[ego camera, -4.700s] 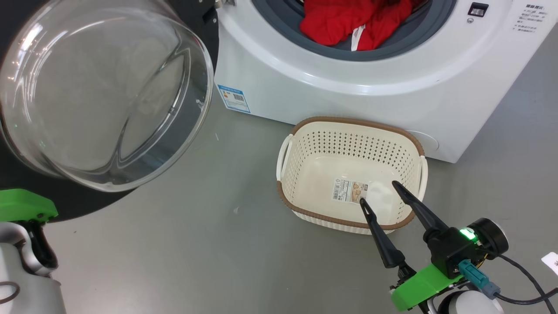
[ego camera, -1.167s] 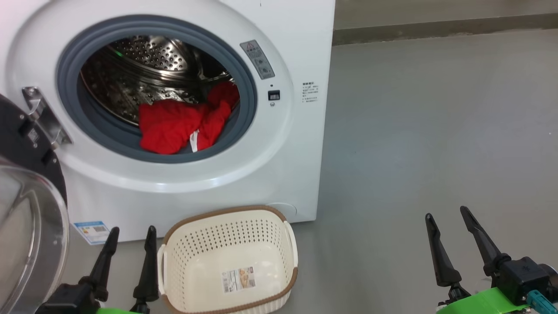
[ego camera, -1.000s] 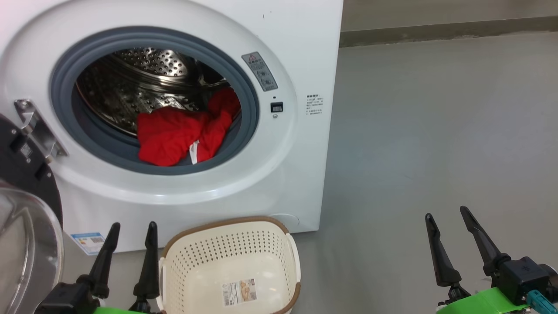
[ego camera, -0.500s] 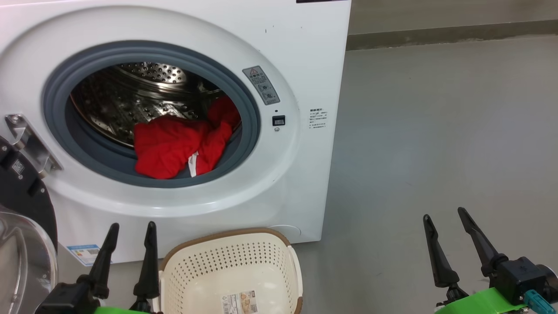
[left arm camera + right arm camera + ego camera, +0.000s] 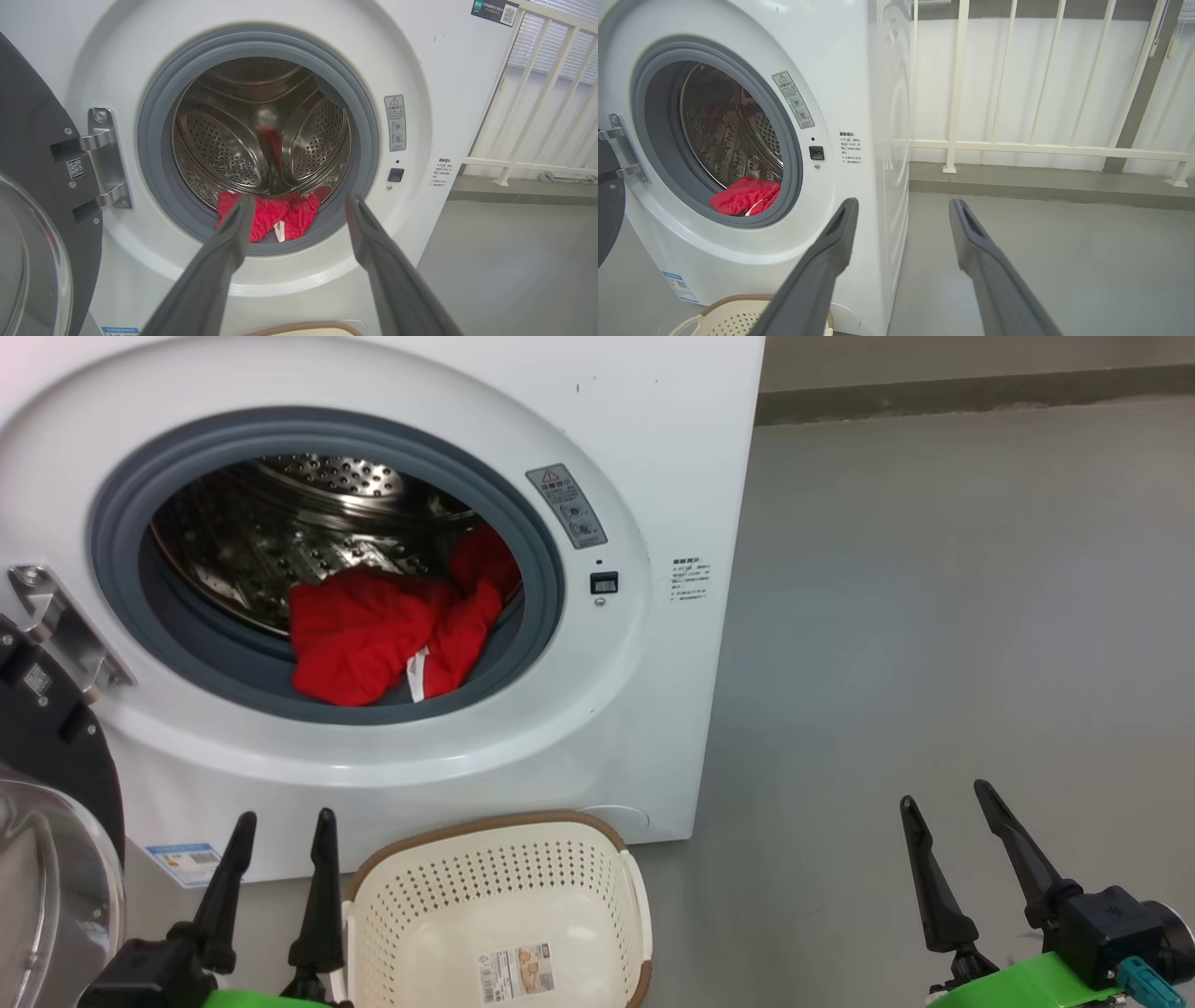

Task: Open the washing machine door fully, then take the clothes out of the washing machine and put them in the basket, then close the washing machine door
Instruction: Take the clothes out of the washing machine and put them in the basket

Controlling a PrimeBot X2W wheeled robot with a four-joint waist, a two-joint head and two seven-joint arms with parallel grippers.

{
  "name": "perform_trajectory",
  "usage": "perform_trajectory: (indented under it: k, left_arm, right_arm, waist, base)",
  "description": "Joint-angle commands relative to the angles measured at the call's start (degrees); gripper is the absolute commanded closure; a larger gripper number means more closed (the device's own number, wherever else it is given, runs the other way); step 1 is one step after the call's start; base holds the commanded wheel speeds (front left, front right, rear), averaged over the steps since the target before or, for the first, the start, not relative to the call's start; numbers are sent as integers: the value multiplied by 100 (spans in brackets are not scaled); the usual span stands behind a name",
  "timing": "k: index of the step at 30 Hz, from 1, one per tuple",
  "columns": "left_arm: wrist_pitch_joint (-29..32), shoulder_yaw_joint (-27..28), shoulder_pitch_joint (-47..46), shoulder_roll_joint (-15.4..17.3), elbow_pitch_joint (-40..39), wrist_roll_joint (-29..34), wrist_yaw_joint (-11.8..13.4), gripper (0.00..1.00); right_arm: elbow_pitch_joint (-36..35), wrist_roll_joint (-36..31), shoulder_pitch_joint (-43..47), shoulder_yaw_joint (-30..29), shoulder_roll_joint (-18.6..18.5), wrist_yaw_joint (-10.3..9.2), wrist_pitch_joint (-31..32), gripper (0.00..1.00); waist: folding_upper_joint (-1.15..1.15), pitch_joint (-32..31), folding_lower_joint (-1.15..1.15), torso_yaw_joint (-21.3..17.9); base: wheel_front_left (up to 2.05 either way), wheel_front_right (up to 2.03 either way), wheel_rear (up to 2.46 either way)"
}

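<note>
Washing machine door [image 5: 42, 756] hangs wide at eight o'clock: unloading time. Red clothes [image 5: 373, 635] lie at nine inside the drum [image 5: 271, 523]; basket [image 5: 485, 823] empty at six. Left tool [image 5: 286, 816] and right tool [image 5: 944, 792] gape, holding nothing. Next call: reach in, pinch fabric.

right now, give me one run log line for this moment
door: open | clothes: in drum | basket: no clothes | left gripper: open, empty | right gripper: open, empty

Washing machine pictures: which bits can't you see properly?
Head view: the basket is cut off by the bottom edge.
Head view: the washing machine door runs off the left edge.
Left wrist view: the left claw covers part of the clothes.
Head view: the warning sticker print is too small.
</note>
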Motion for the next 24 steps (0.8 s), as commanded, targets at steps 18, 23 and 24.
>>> perform_trajectory:
  k: [18, 23, 24]
  left_arm:
    - [-103, 77, -1057, -159, 241, -277, -38, 0]
    - [-117, 118, -1546, -204, 448, -112, 53, 0]
    - [-118, 125, -1645, -212, 482, -86, 57, 0]
  right_arm:
    - [-227, -123, -526, 250, -59, 28, -36, 0]
    - [-263, -154, -701, 279, -59, 28, -36, 0]
    - [-268, -162, -734, 285, -59, 28, -36, 0]
  waist:
    - [0, 911, 0, 196]
    - [0, 1295, 0, 212]
    - [0, 1359, 0, 212]
  base:
    - [0, 0, 0]
    - [0, 0, 0]
    - [0, 0, 0]
